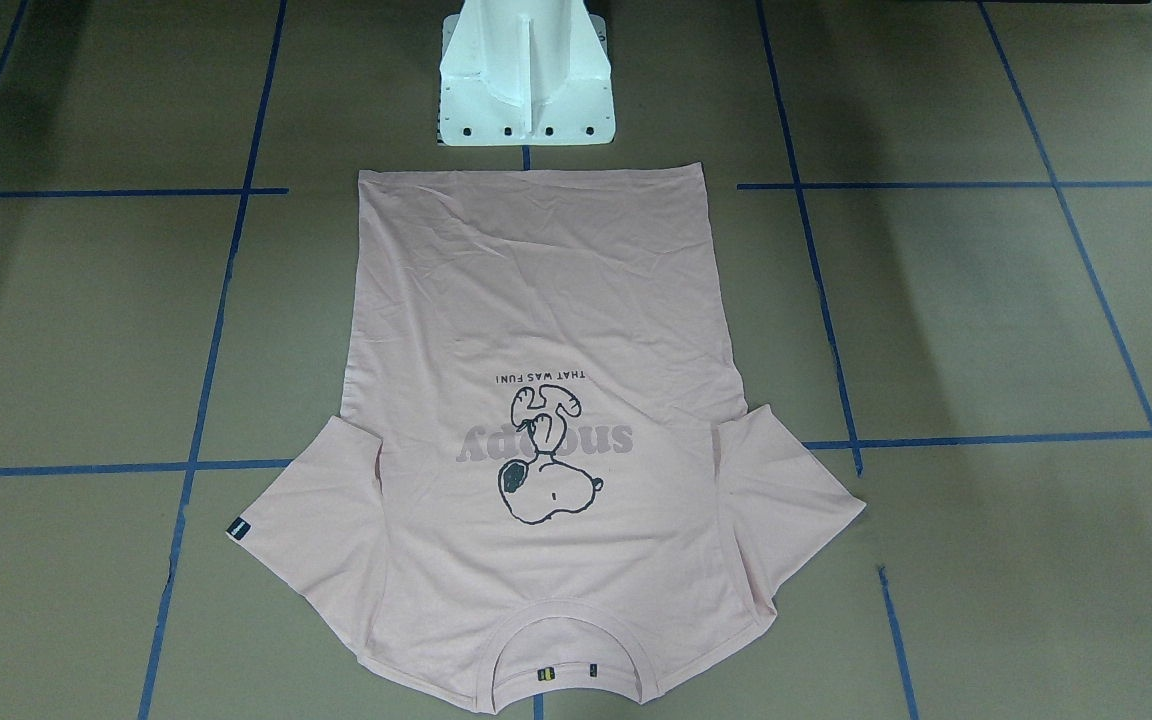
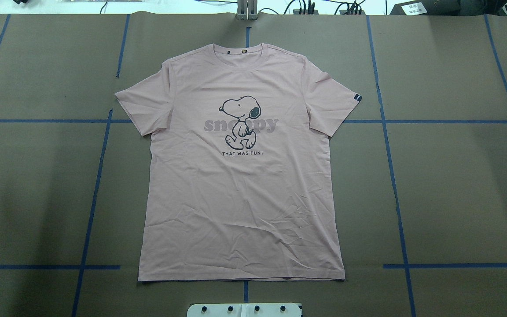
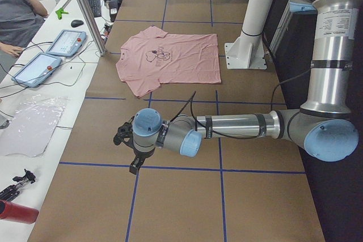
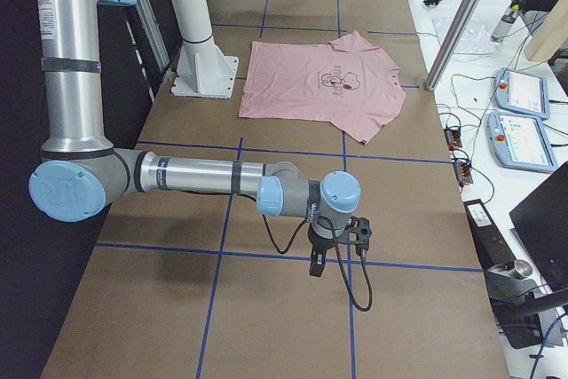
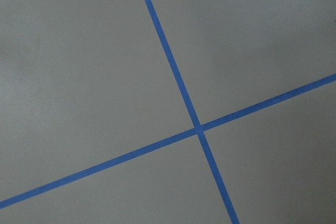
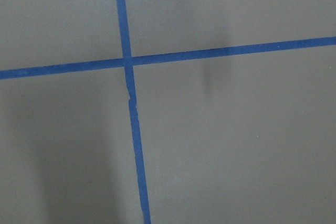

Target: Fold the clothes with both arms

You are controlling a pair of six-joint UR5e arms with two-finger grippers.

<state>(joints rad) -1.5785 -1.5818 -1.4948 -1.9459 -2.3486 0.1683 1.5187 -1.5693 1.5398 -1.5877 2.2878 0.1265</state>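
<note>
I see the pale pink short-sleeved T-shirt [image 2: 240, 185] lying flat, print up, sleeves spread, in the middle of the brown paper-covered counter [image 2: 456, 185], its hem just beside the white robot pedestal [image 1: 526, 80] and its collar at the far edge. The silver-grey left arm [image 3: 238, 126] and right arm [image 4: 195, 175] hang low over the blue tape grid lines [image 5: 173, 72] at opposite ends, well apart from the shirt. I cannot tell whether either arm's jaws are open or closed.
</note>
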